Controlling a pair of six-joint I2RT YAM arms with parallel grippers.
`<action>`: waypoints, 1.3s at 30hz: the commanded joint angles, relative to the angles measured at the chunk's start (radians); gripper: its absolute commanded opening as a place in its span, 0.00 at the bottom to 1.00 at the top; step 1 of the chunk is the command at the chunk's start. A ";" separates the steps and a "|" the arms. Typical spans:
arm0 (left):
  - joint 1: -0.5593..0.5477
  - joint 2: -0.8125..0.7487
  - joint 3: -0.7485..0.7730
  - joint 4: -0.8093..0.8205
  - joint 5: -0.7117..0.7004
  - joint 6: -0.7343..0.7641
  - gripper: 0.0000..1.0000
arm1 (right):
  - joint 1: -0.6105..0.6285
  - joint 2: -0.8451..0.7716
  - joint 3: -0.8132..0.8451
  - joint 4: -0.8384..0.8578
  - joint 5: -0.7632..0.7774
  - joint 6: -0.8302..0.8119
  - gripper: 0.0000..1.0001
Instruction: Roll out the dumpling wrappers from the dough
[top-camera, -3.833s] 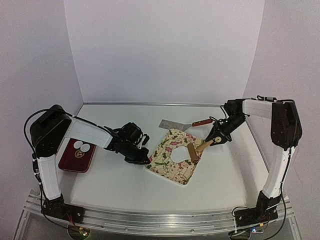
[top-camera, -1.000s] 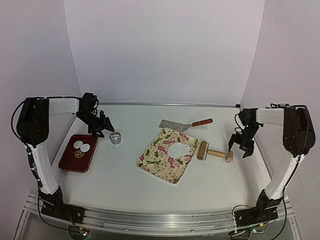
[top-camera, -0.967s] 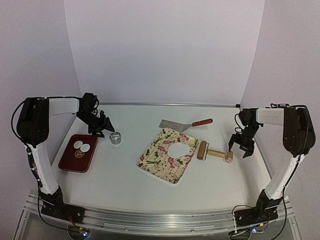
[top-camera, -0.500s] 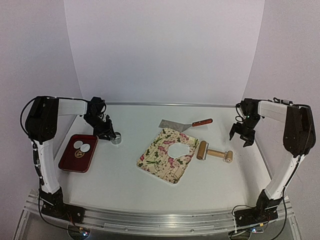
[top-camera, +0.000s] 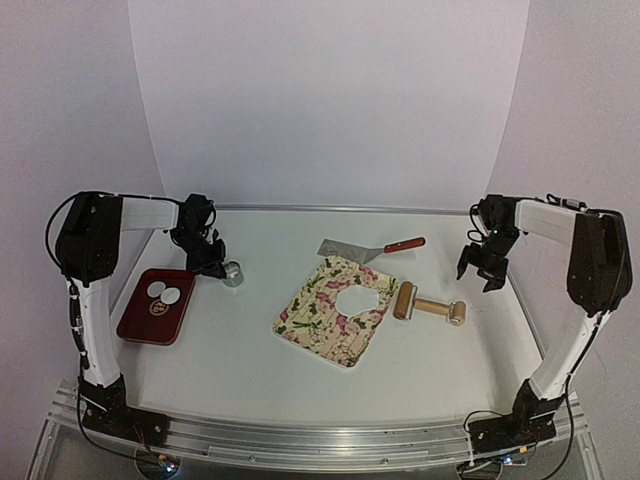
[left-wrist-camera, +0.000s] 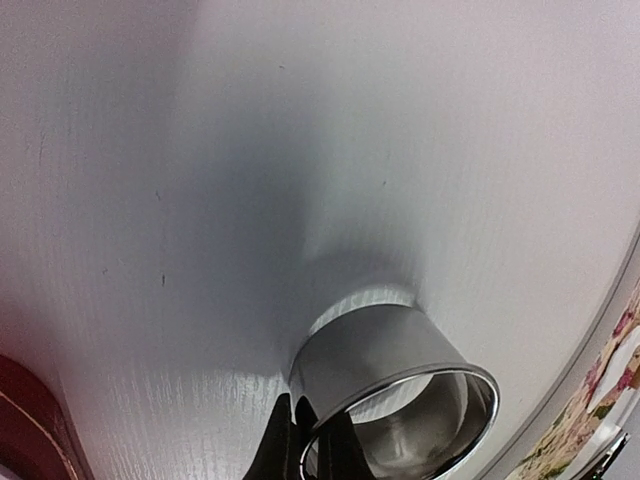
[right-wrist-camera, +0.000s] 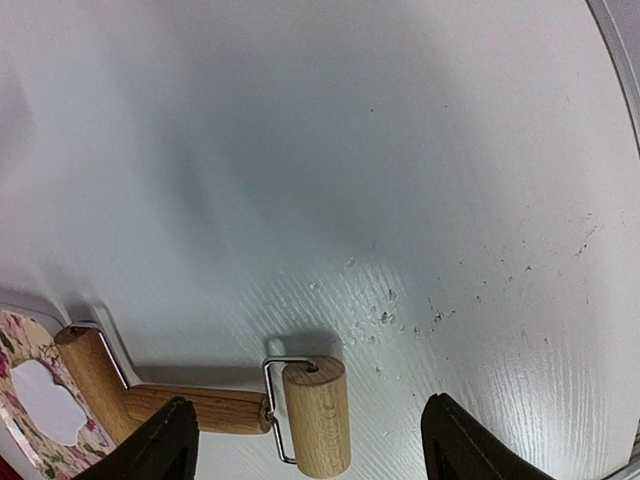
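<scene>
— Where are the wrappers?
— Two wrappers (top-camera: 164, 292) lie side by side in the red tray (top-camera: 135, 325), on the left of the table (top-camera: 250, 345).
— And the claws?
— The left claw (top-camera: 222, 268) is narrow, pinching the wall of the metal ring (top-camera: 232, 271). The right claw (top-camera: 478, 270) hangs wide and empty, near the roller (top-camera: 430, 305).

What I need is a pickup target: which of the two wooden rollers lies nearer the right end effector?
The smaller roller, at the handle's end away from the floral board; the larger roller lies beside it.
</scene>
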 joint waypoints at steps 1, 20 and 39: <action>-0.036 -0.007 0.060 -0.031 -0.050 0.044 0.00 | 0.061 -0.044 0.070 -0.047 0.018 -0.015 0.77; -0.342 -0.040 0.197 -0.173 0.078 -0.061 0.00 | 0.596 0.387 0.735 -0.100 -0.353 0.164 0.51; -0.485 0.052 0.325 -0.235 0.106 -0.097 0.00 | 0.689 0.449 0.715 -0.104 -0.360 0.164 0.43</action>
